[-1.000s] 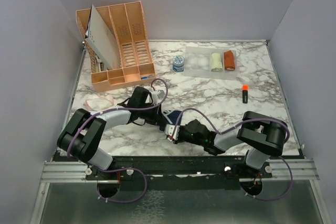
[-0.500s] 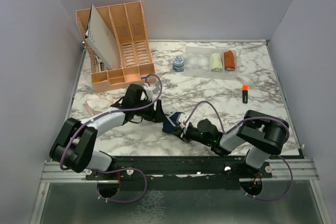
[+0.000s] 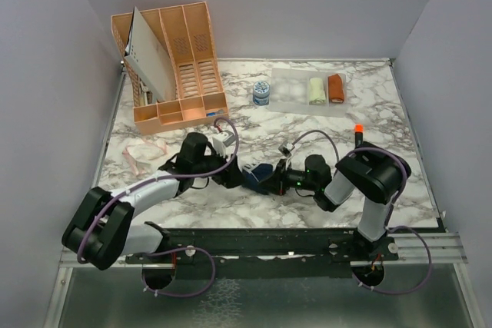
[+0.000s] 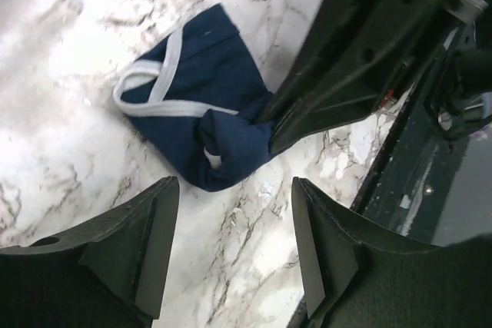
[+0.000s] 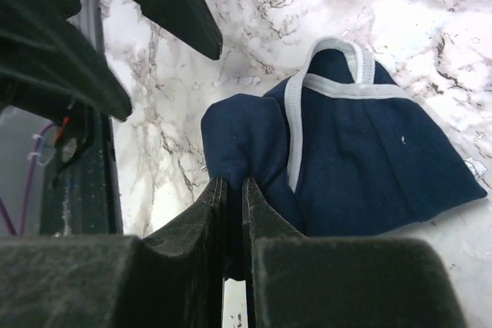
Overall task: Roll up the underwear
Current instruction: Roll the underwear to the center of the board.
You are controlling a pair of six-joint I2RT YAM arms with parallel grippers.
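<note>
The navy blue underwear [image 3: 257, 177] lies partly rolled on the marble near the front middle, its white-edged band [image 4: 157, 90] still flat. My right gripper [image 5: 231, 190] is shut on the rolled navy fold [image 5: 242, 140], and its fingers [image 4: 338, 82] show pinching that fold in the left wrist view. My left gripper [image 4: 231, 259] stands open just left of the cloth [image 4: 207, 113], with bare marble between its fingers. In the top view the two grippers [image 3: 231, 174] [image 3: 272, 180] face each other across the cloth. The whitish-pink underwear [image 3: 144, 151] lies flat at the left.
An orange file organizer [image 3: 171, 63] stands at the back left. A small blue-and-white jar [image 3: 261, 94] sits beside a clear tray [image 3: 288, 91] holding a cream bundle [image 3: 316, 91] and a rust-orange bundle [image 3: 336, 88]. An orange-capped marker [image 3: 358, 137] lies at the right.
My left gripper has opened and let go of the navy underwear, rising slightly. The right gripper has closed on the fold and shifted it away from the table's front edge.
</note>
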